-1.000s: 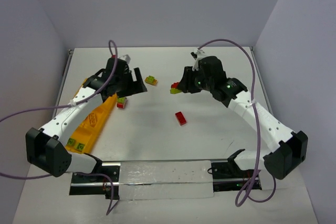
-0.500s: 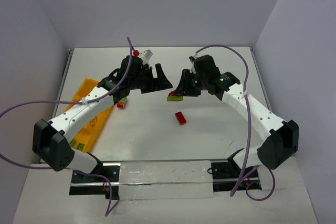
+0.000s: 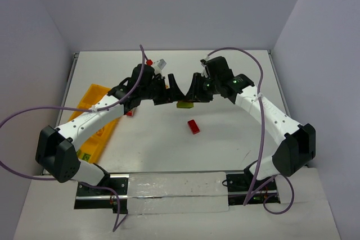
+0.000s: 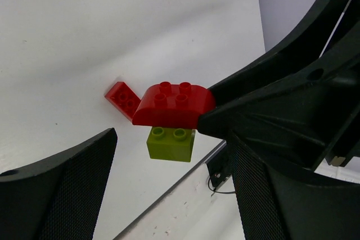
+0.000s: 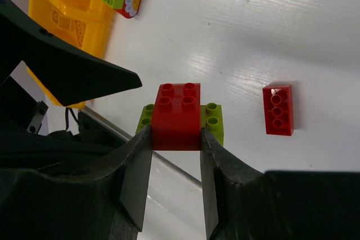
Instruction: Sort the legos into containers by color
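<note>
- Tray (image 3: 90, 96): lies well out to the far side of the left gripper (image 3: 170, 89), with a few bricks already in it.
- Left gripper: jaws apart, holding nothing. Its fingers flank the clump without touching it.
- Clump: red brick (image 5: 179, 115) stacked on a lime green brick (image 5: 214, 122), held off the table between both grippers.
- Right gripper (image 3: 195, 90): clamped on the sides of the red brick. The green one hangs free beneath.
- Loose red brick (image 3: 193, 127): on the table below the right gripper, untouched.
- Step in hand, as I judge it: splitting the clump. Next I must close the left jaws on the green brick only, then pull it away.
</note>
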You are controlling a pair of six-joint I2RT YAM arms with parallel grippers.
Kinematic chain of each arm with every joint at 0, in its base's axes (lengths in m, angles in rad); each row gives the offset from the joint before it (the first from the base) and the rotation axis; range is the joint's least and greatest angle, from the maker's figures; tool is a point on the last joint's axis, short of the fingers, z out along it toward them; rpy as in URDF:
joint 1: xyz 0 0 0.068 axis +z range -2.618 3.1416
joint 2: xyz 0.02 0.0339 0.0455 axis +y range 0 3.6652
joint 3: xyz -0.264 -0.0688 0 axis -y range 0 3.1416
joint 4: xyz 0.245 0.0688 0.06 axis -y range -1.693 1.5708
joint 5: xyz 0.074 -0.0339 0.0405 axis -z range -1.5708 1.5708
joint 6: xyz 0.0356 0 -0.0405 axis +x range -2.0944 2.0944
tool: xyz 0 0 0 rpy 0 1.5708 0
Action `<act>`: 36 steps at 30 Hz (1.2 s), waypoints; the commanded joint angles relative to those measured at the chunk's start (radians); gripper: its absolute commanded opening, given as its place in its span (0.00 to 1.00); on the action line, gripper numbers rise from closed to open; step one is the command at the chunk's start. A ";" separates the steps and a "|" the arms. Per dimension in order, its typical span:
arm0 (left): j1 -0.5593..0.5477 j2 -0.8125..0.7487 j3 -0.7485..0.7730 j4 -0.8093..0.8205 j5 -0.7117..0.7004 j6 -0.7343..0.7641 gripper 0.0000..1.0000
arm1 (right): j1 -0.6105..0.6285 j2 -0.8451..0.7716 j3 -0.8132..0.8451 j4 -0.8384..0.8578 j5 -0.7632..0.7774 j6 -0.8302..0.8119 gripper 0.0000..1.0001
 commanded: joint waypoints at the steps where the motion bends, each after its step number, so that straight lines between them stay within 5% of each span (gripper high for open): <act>1: -0.005 -0.015 -0.012 0.066 0.037 -0.012 0.85 | -0.015 0.023 0.068 0.004 -0.036 0.013 0.00; 28: -0.007 0.020 -0.047 0.092 0.064 -0.008 0.75 | -0.022 0.030 0.091 -0.005 -0.068 0.008 0.00; 36: -0.007 0.016 -0.066 0.117 0.050 -0.022 0.49 | -0.020 0.032 0.090 -0.004 -0.082 0.013 0.00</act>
